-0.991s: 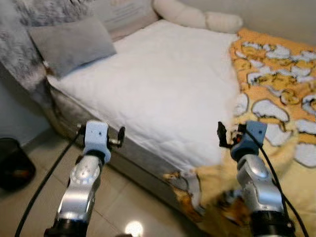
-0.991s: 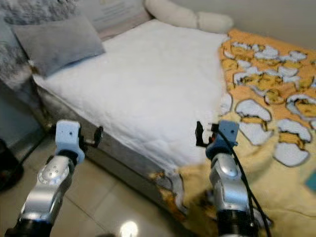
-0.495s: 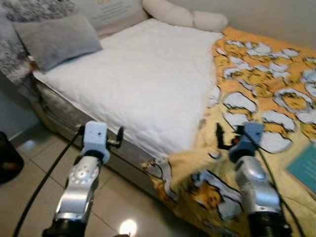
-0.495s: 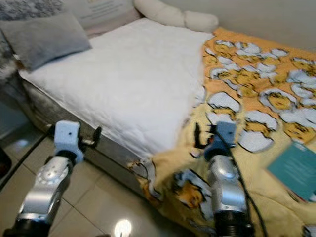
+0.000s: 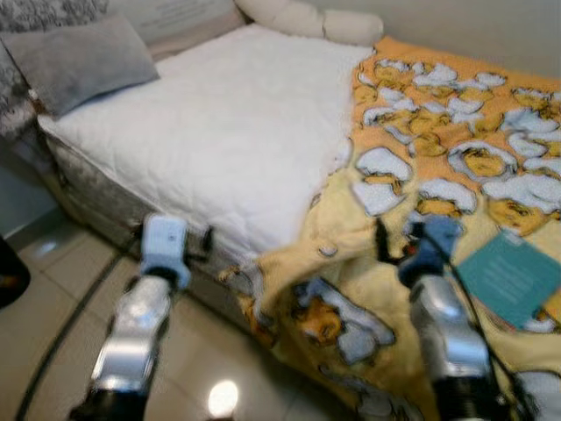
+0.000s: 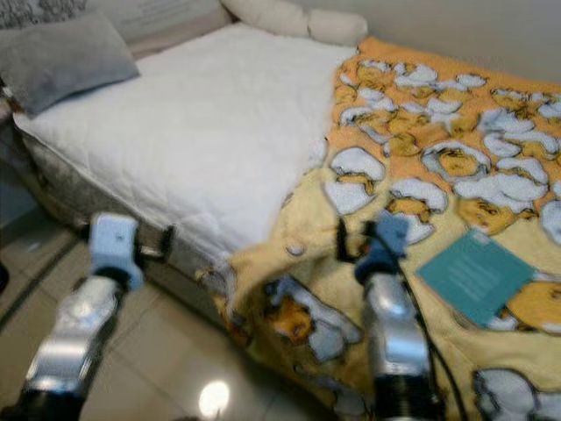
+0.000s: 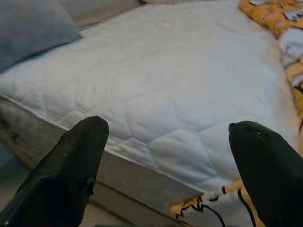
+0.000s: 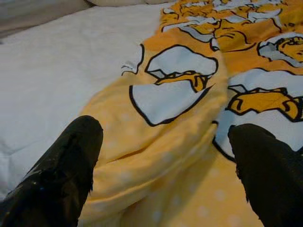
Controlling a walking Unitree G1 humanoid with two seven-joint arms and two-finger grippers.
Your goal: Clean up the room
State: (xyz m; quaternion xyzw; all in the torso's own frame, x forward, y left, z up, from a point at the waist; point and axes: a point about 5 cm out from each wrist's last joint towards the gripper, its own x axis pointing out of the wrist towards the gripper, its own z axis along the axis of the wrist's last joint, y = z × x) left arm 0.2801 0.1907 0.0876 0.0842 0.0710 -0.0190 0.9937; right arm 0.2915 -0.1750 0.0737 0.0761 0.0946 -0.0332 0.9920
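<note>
A bed carries a white quilted mattress cover (image 5: 228, 132) on its left half and a yellow-orange cartoon-print blanket (image 5: 438, 132) on its right half; the blanket's bunched corner hangs over the near edge. A teal book (image 5: 508, 276) lies on the blanket at the right. My left gripper (image 5: 206, 239) hovers just before the bed's near edge, open, with the white cover (image 7: 156, 85) ahead of it. My right gripper (image 5: 382, 242) is held over the blanket's folded edge (image 8: 165, 94), open and empty.
A grey pillow (image 5: 79, 57) lies at the bed's far left, with cream bolsters (image 5: 307, 19) along the wall. Glossy beige floor tiles (image 5: 53, 298) run in front of the bed. A dark object (image 5: 5, 276) sits on the floor at the left edge.
The whole picture has slid left as the camera turned toward the blanket side, and the teal book has come further into view. Both arms keep the same raised pose.
</note>
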